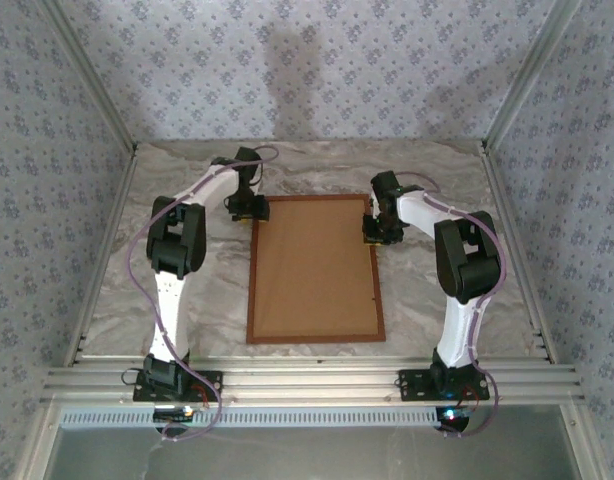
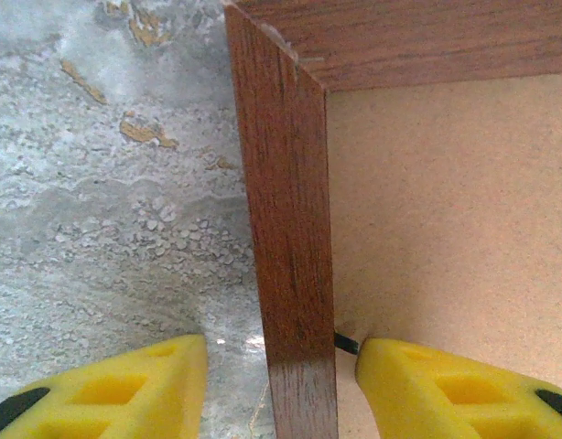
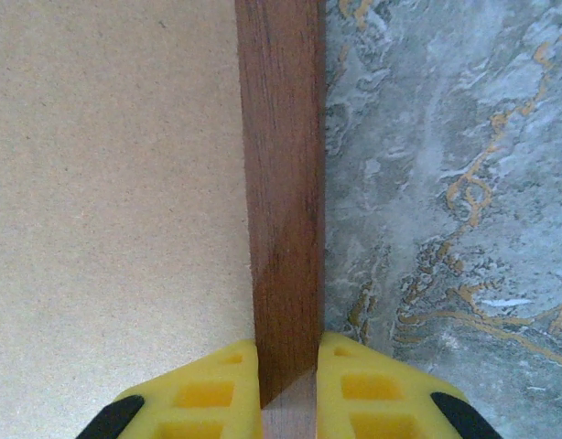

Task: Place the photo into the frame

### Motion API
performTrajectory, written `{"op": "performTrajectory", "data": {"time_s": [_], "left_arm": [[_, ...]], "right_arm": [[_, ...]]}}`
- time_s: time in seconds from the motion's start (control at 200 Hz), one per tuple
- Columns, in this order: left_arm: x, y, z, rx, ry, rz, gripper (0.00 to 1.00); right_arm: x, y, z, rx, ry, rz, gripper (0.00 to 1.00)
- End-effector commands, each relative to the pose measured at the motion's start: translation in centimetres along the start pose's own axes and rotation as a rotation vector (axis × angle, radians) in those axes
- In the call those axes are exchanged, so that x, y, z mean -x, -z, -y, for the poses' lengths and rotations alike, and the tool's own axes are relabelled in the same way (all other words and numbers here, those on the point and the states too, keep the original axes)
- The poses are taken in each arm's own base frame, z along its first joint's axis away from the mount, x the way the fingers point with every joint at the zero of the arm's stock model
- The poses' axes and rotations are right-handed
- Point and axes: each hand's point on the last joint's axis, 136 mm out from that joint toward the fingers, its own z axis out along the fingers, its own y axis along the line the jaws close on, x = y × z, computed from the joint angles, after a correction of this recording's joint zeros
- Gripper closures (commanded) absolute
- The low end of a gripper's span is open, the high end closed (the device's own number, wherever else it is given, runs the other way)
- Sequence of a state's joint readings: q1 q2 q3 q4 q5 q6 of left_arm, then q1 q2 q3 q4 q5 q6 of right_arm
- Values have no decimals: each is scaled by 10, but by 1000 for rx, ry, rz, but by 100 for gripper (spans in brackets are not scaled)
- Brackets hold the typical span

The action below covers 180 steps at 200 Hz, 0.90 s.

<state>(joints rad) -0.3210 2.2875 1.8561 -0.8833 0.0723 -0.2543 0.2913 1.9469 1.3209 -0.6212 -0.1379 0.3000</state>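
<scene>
Right fingers clamp the frame on its right rail; left fingers straddle the left rail, unclosed, likely for a level lift.

brown backing board, marbled tabletop

Frame: 1 item. Large, thin rectangle of reddish-brown wood with 4 narrow rails, a fine dark grain and a mitred joint at the far-left corner. It lies flat on the marbled table at mid-width, with its long sides running near to far. A plain tan fibreboard panel fills the opening up to the inner edges of the rails.
</scene>
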Motion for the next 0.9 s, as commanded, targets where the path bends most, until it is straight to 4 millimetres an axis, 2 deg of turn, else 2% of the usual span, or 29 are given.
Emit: {"op": "performTrajectory", "data": {"time_s": [0.0, 0.13, 0.285, 0.42, 0.505, 0.65, 0.895], "left_arm": [[-65, -63, -2, 62, -14, -253, 49], [-47, -38, 5, 34, -14, -184, 47], [-11, 16, 18, -59, 15, -30, 40], [8, 49, 11, -95, 47, 59, 38], [12, 54, -1, -78, 60, 78, 38], [10, 50, -19, -45, 82, 73, 39], [4, 35, -31, 3, 75, 45, 40]], "right_arm": [[-10, -13, -12, 27, 8, -36, 84], [-10, -10, -14, 37, 8, -31, 84], [-7, -8, -13, 38, 5, -24, 84], [-5, -8, -12, 32, 6, -19, 83], [-5, -8, -13, 28, 10, -18, 83], [-4, -9, -13, 26, 12, -17, 83], [-3, -9, -12, 16, 13, -16, 83]]}}
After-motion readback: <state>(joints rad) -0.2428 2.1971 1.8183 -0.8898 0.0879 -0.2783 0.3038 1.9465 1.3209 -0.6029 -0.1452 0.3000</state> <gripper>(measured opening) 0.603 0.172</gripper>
